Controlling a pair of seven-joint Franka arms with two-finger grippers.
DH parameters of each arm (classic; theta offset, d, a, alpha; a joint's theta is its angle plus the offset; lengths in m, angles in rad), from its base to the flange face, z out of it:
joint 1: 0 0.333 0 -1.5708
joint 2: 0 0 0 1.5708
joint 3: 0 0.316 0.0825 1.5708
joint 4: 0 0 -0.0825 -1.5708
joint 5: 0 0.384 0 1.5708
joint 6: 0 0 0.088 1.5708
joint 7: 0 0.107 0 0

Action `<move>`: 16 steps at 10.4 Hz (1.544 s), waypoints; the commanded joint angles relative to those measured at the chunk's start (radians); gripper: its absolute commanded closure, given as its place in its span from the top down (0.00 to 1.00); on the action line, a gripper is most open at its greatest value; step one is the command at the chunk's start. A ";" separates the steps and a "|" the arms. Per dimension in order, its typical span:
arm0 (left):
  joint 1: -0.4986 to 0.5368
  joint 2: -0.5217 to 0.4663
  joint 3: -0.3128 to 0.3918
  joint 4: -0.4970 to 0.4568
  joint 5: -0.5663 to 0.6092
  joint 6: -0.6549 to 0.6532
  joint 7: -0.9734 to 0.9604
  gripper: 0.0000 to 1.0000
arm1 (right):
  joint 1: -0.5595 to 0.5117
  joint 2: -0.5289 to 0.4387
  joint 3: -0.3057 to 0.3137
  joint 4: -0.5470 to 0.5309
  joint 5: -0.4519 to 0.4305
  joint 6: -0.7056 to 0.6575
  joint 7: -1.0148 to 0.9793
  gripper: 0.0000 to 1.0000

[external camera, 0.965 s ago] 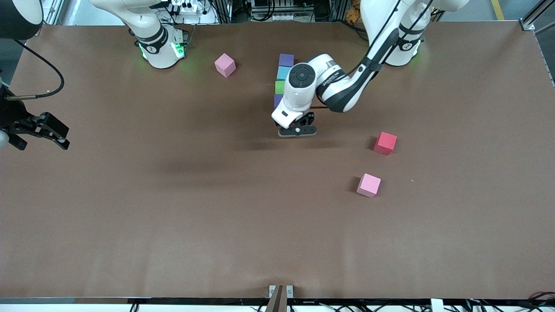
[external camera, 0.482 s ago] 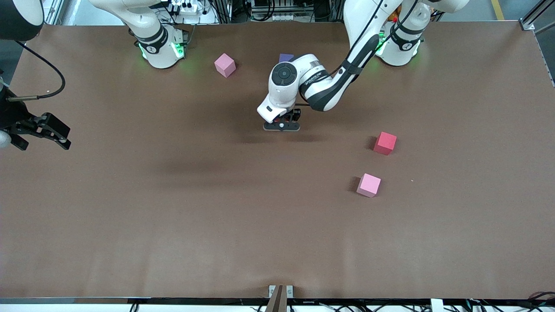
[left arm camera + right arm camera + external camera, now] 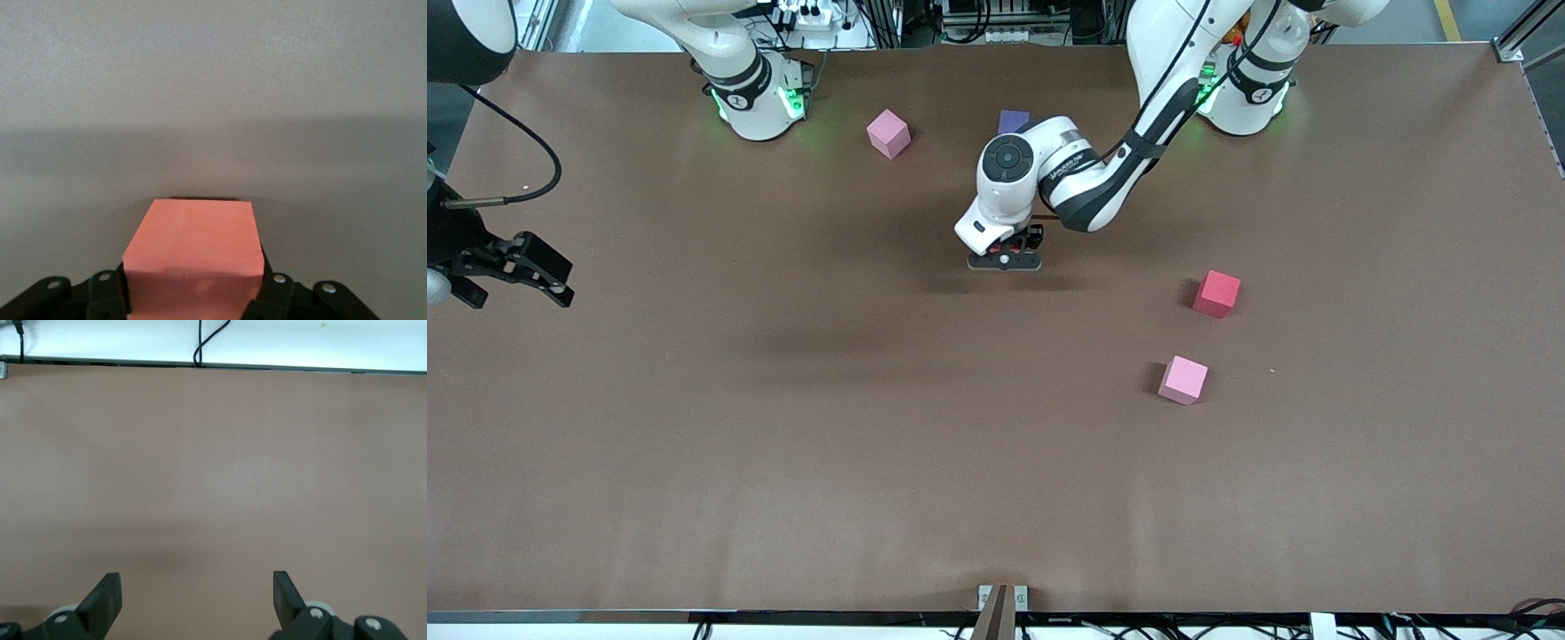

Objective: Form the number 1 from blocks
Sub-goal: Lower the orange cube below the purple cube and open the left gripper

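Observation:
My left gripper (image 3: 1005, 260) hangs low over the middle of the table, shut on the orange block (image 3: 193, 257), whose top and front face show between the fingers (image 3: 275, 293). One purple block (image 3: 1013, 120) peeks out above the left arm; the light blue, green and second purple blocks are hidden under that arm. A pink block (image 3: 888, 133) lies near the right arm's base. A red block (image 3: 1216, 293) and a second pink block (image 3: 1183, 380) lie toward the left arm's end. My right gripper (image 3: 514, 298) waits open over the table's edge at the right arm's end, empty (image 3: 195, 587).
A black cable (image 3: 525, 178) loops above the right gripper. The brown table (image 3: 871, 444) stretches wide toward the front camera. The two arm bases (image 3: 756, 98) stand along the table's top edge.
The left gripper with the orange block shifted toward the right arm's end and toward the bases, now covering the row of blocks. Over the last half second it barely moved. The right arm stayed put.

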 commanded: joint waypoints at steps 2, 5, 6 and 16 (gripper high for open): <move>-0.024 0.009 0.010 0.004 -0.007 -0.003 -0.033 0.00 | -0.009 0.018 -0.007 0.028 0.026 -0.015 -0.002 1.00; -0.029 0.009 0.007 -0.005 -0.006 -0.006 -0.037 0.00 | -0.009 0.018 -0.007 0.027 0.026 -0.015 0.000 1.00; -0.029 0.009 0.007 -0.006 -0.007 -0.008 -0.039 0.00 | -0.009 0.018 -0.007 0.027 0.026 -0.016 0.001 1.00; 0.038 -0.117 0.011 0.056 -0.019 -0.014 -0.198 1.00 | -0.012 0.026 -0.007 0.027 0.024 -0.016 -0.002 1.00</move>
